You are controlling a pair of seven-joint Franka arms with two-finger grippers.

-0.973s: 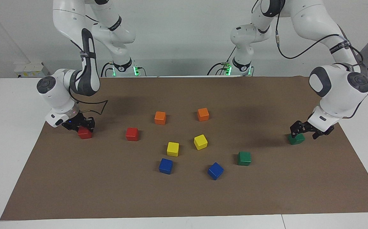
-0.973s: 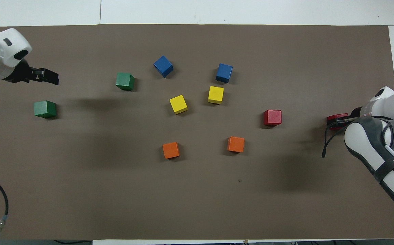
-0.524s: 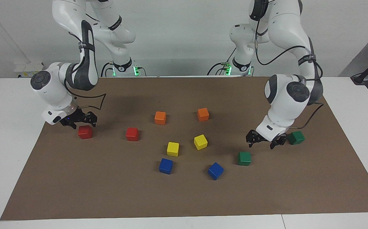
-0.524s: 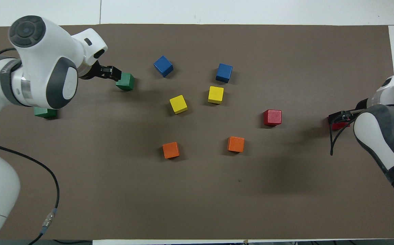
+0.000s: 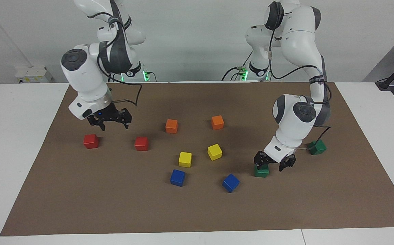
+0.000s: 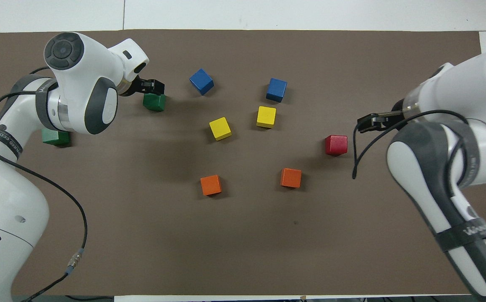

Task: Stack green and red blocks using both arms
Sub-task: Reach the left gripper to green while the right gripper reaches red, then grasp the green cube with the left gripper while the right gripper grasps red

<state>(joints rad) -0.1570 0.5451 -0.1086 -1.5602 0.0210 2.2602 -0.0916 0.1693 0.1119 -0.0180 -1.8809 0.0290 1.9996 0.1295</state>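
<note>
Left gripper: fingers spread, holding nothing, low over a green block, 1 finger at its top edge; contact cannot be told.
Right gripper: fingers spread, holding nothing, raised over the brown mat between 2 red blocks.
Green blocks, 2: plain dark cubes; the second lies nearer the robots, toward the left arm's end.
Red blocks, 2: plain bright cubes, 1 at the right arm's end, 1 toward the centre.
Writing: arm band lettering, unreadable.
</note>
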